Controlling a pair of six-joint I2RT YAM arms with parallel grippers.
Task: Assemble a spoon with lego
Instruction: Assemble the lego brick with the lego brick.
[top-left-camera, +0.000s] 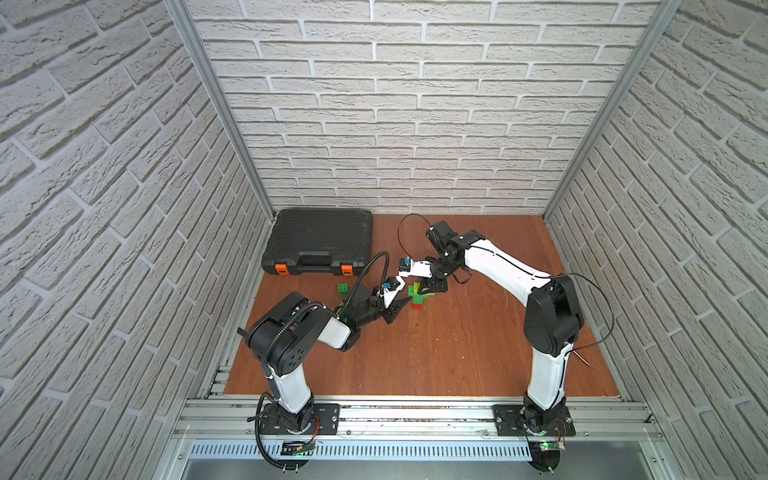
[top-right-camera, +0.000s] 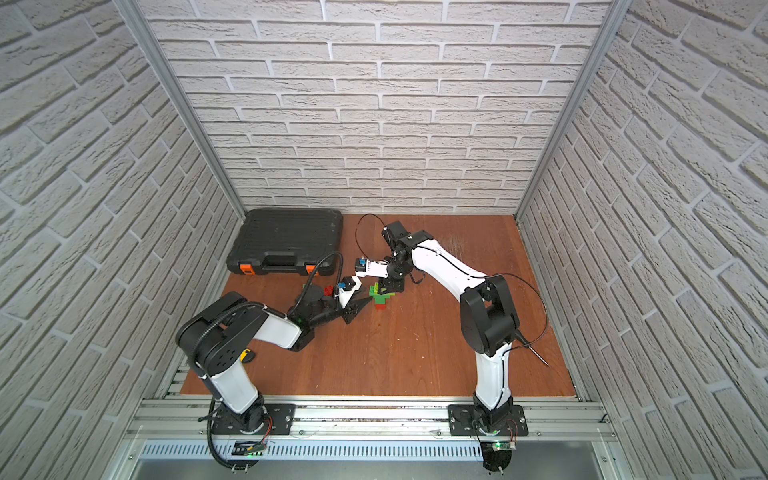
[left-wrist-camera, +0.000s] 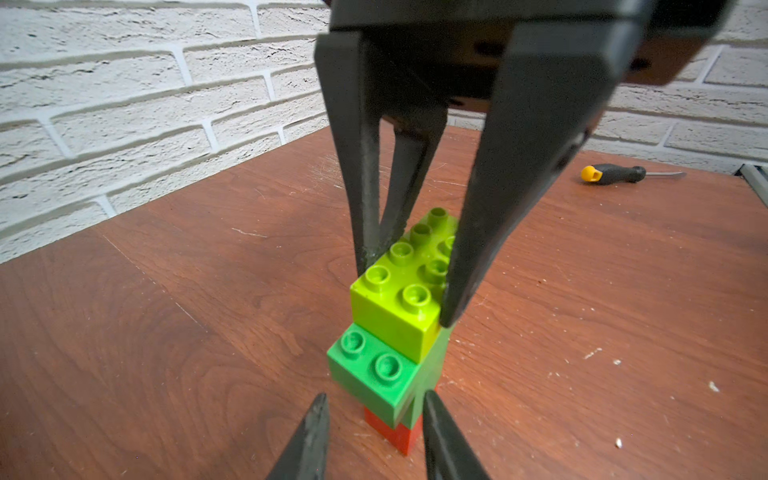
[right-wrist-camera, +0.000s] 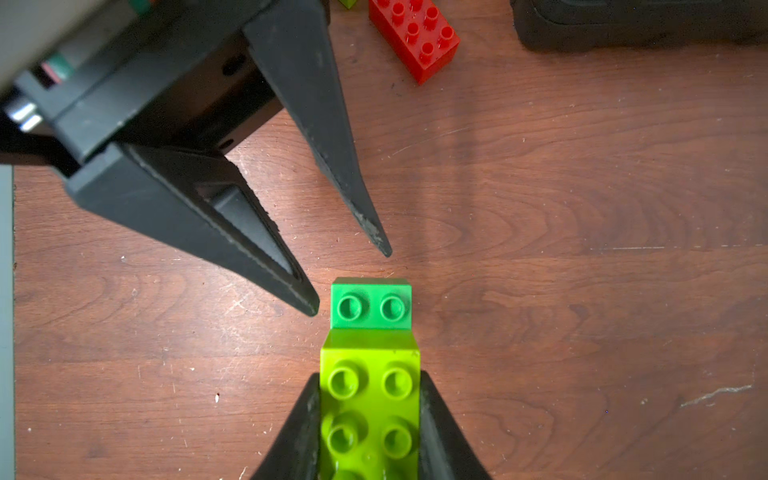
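Note:
The spoon (top-left-camera: 420, 296) (top-right-camera: 380, 297) stands mid-table as a stepped stack. A red brick (left-wrist-camera: 395, 434) is at the bottom, a dark green one (left-wrist-camera: 374, 370) (right-wrist-camera: 371, 305) is over it, and an oblong lime brick (left-wrist-camera: 399, 291) (right-wrist-camera: 370, 399) is on top. My right gripper (right-wrist-camera: 369, 376) (top-left-camera: 428, 289) comes down from above, shut on the lime brick's long sides. My left gripper (left-wrist-camera: 374, 399) (top-left-camera: 404, 304) is low beside the stack's stepped end. Its jaws are about a brick's width apart, with nothing gripped between them.
A loose red brick (right-wrist-camera: 415, 37) (top-right-camera: 329, 289) and a loose green brick (top-left-camera: 343, 288) lie left of the stack by the left arm. A black toolcase (top-left-camera: 320, 243) sits at the back left. A screwdriver (left-wrist-camera: 615, 173) lies on the table.

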